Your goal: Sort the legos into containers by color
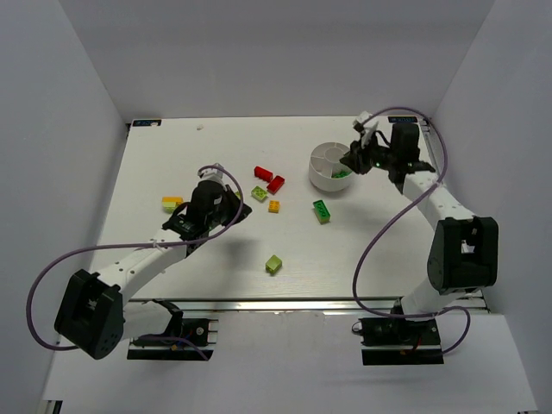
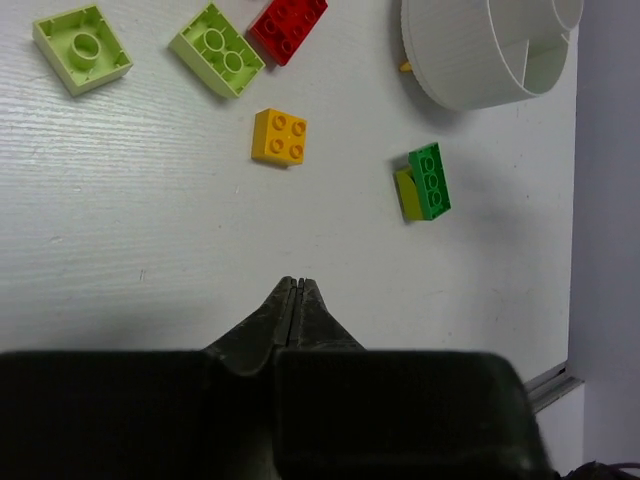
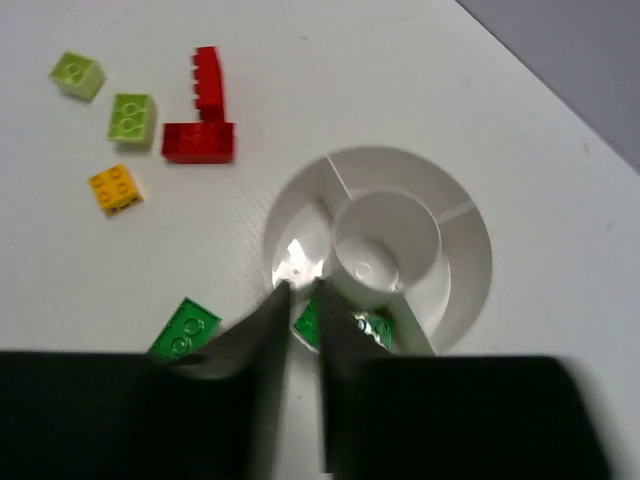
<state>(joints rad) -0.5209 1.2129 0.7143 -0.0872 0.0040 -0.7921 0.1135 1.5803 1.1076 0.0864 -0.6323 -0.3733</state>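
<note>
**While one green brick lies in the dish, the rest wait on the table**

Since the right gripper (image 3: 300,295) hangs over a wedge compartment of the round white dish (image 3: 470,230) with its jaws a narrow gap apart and nothing seen between them, the step in hand looks like the drop of a green brick (image 3: 375,328). That brick lies in the wedge just under the fingertips. The left gripper (image 2: 296,285) is pressed fully closed on nothing, well above the table (image 2: 120,230) and apart from the loose bricks.

Outside the dish lie two red bricks (image 3: 205,110) touching at a corner, an orange brick (image 2: 280,137), and two pale green bricks (image 2: 217,49) side by side. A dark green brick (image 2: 428,182) lies against a yellowish piece (image 2: 405,193) near the dish; whether the two are joined I cannot tell.

That dark green brick is probably next, since it matches the wedge already in use. The right arm would need to move away from the dish, widen its jaws and straddle the brick. The left must open its jaws before it can pick up anything.
</note>
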